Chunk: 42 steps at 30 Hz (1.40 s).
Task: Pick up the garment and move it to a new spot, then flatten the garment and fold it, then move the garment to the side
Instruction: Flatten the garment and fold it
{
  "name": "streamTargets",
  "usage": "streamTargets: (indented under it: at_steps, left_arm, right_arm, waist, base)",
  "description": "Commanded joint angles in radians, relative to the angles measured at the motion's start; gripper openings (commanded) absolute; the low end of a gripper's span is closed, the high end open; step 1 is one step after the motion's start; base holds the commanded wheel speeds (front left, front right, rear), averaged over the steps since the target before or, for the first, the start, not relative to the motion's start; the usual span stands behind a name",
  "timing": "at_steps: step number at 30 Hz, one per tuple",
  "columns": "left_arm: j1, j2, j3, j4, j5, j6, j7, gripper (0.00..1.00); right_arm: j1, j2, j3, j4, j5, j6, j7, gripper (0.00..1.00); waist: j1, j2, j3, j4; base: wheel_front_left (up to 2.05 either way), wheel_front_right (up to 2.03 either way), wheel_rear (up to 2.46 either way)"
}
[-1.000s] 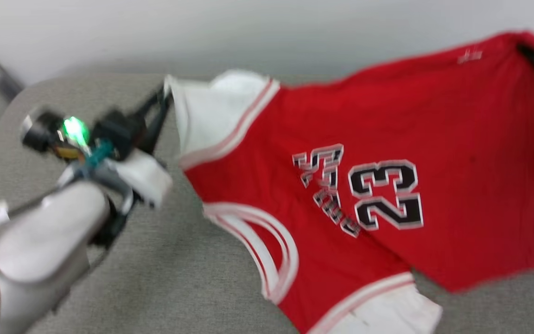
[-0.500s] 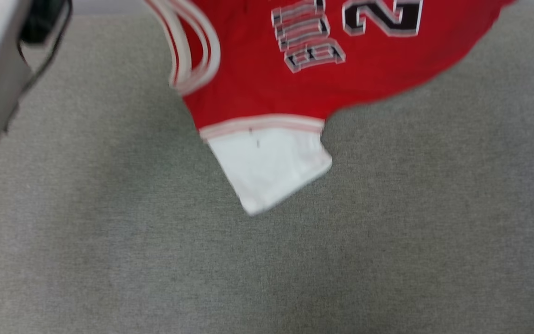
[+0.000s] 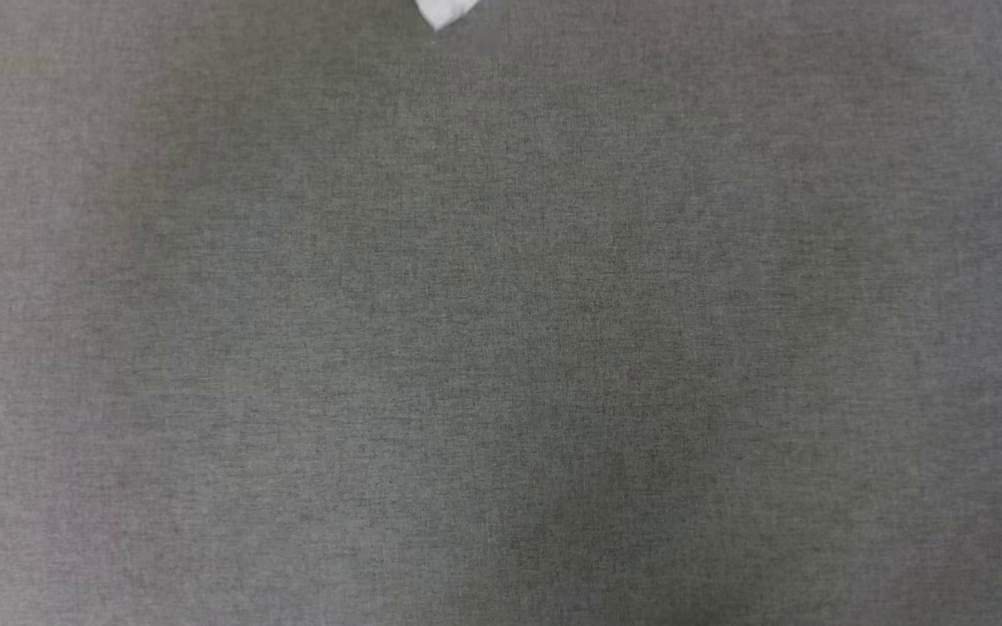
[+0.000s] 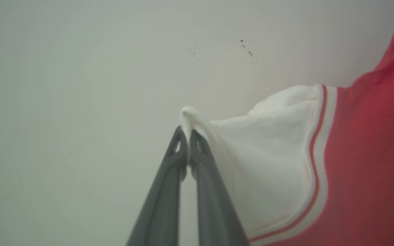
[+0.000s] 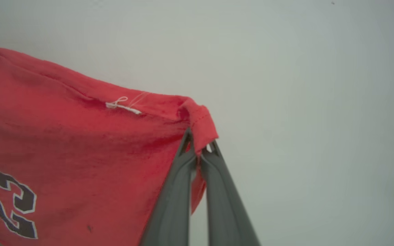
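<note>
So the left end effector is clamped fully shut on a pinched-up tip of the white sleeve, with only a small nub of cloth caught between the fingertips. The right end effector is closed just as tight on the hem corner of the red T-shirt, a bit along from the tiny white mark. The shirt is held up in the air, stretched between the two grips against a pale wall, with the number print hanging below. In the head view a white tip of cloth, probably the other sleeve, is seen at the top edge over the grey cloth-covered table; whether it touches can't be told. What could go wrong, as a guess: very little fabric is held in either grip, so a slip could be caused by a quick swing or too much pull between the arms, and one side would get dumped in a heap. And if the shirt is lowered unevenly, the dangling sleeve could get tucked underneath, making the flattening harder.
</note>
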Motion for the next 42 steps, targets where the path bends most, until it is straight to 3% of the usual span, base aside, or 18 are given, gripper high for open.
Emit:
streamTargets:
  at_steps: [1,5,14,23,33,34,35,40,42]
  left_arm:
    - [-0.017,0.000,0.004,0.009,-0.001,-0.003,-0.010,0.00]
    - [-0.013,-0.009,0.003,0.072,-0.011,-0.016,-0.037,0.00]
    - [0.103,-0.074,-0.025,0.177,-0.050,-0.051,-0.092,0.00]
    - [0.419,-0.105,-0.038,0.161,-0.097,-0.061,-0.121,0.00]
    - [0.926,-0.019,-0.013,-0.081,-0.112,0.028,-0.121,0.00]
    - [1.073,0.009,-0.017,-0.145,-0.122,0.058,-0.120,0.00]
    - [1.115,0.016,-0.021,-0.163,-0.121,0.068,-0.120,0.00]
    - [1.314,0.053,-0.046,-0.251,-0.153,0.112,-0.111,0.00]
    - [1.454,0.085,-0.052,-0.326,-0.195,0.153,-0.089,0.00]
  right_arm:
    - [-0.011,0.013,0.002,0.012,0.000,-0.001,-0.008,0.00]
    - [-0.003,0.044,0.034,0.056,0.012,-0.001,-0.033,0.00]
    - [0.110,0.040,0.161,0.133,0.041,-0.001,-0.099,0.00]
    - [0.375,0.019,0.300,0.145,0.135,-0.001,-0.213,0.00]
    - [0.726,-0.016,0.421,0.083,0.254,-0.001,-0.319,0.00]
    - [0.817,-0.041,0.456,0.061,0.273,-0.001,-0.323,0.00]
    - [0.841,-0.049,0.451,0.055,0.282,-0.001,-0.333,0.00]
    - [0.988,-0.082,0.469,0.003,0.316,-0.001,-0.316,0.00]
    - [1.102,-0.117,0.492,-0.047,0.338,-0.001,-0.285,0.00]
  waist:
    - [-0.0001,0.0000,0.007,0.001]
    - [-0.0001,0.0000,0.030,0.003]
    - [-0.0001,0.0000,0.066,0.026]
    - [-0.0001,0.0000,0.009,0.032]
    - [-0.0001,0.0000,-0.134,0.026]
    - [-0.0001,0.0000,-0.184,0.027]
    - [-0.0001,0.0000,-0.203,0.029]
    - [-0.0001,0.0000,-0.287,0.031]
    - [-0.0001,0.0000,-0.345,0.027]
  base:
    - [0.00,0.00,0.00]
    - [0.00,0.00,0.00]
    - [0.00,0.00,0.00]
    - [0.00,0.00,0.00]
    - [0.00,0.00,0.00]
    - [0.00,0.00,0.00]
    - [0.00,0.00,0.00]
    - [0.00,0.00,0.00]
    - [0.00,0.00,0.00]
